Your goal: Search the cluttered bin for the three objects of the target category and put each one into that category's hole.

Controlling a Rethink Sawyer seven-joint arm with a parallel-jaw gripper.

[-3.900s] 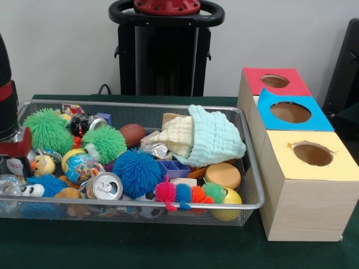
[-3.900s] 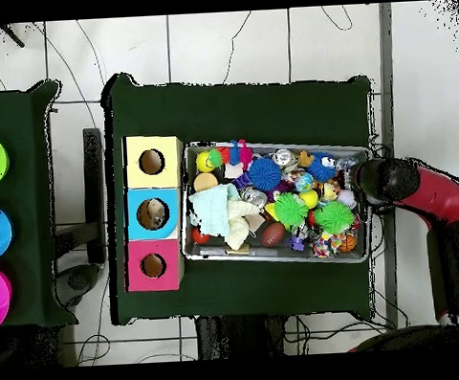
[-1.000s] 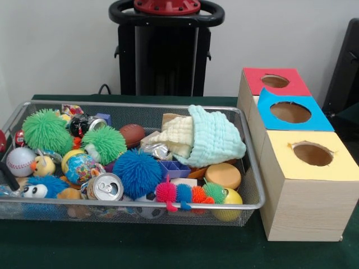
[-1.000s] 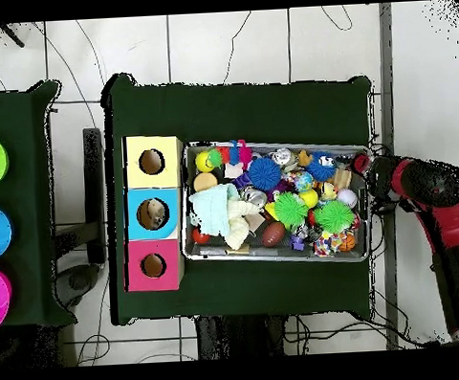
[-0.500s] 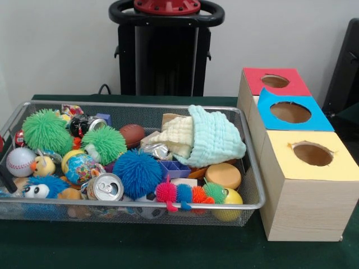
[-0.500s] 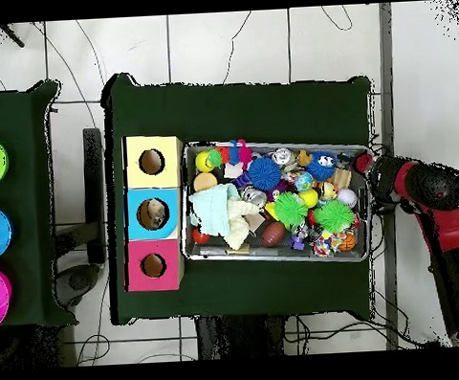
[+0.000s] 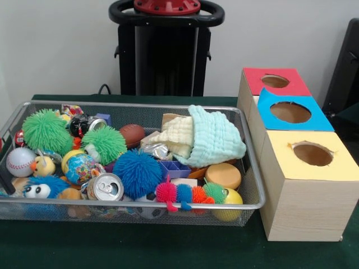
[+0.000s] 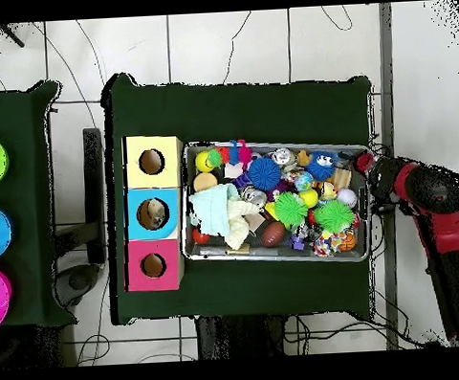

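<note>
We are between picks: the end effector hangs just inside the bin, its grip unreadable. Next we must move to and pick a target.

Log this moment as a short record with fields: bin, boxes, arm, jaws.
bin: wire mesh bin on the green table, packed with toys, a drink can, a baseball and folded cloths
boxes: red box, blue box, yellow box, in a row beside the bin, each with a round hole on top
arm: red and black arm, reaching into the bin's end opposite the boxes
jaws: cannot tell whether open or shut
</note>
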